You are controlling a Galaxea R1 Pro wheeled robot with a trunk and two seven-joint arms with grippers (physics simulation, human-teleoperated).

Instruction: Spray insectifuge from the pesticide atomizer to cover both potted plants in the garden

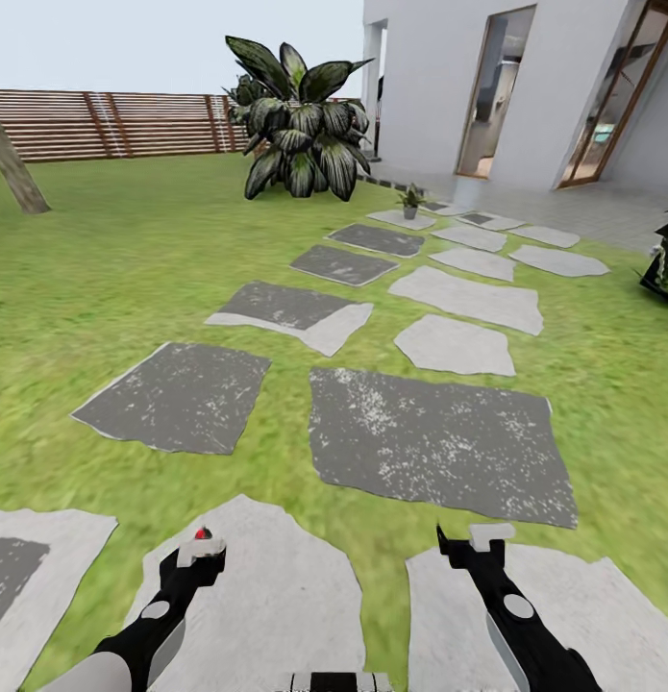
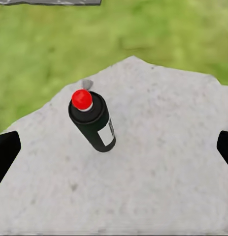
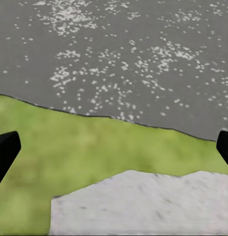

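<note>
Left gripper: fingers spread wide, hovering over the pesticide atomizer, black can with red cap, upright on a pale stepping stone. Right gripper: also spread, empty, above grass. Risk: an off-centre close could topple the can. Setting: lawn, stone path, slat fence; one potted plant far ahead.

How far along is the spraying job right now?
Early. Nothing looks done: the pesticide atomizer stands ungrasped on a pale stepping stone, between the open left gripper fingers. In hand: lining up that grasp. The right gripper hangs open, empty. Left: picking it up, then spraying; one small potted plant sits far along the path, by the house.
</note>
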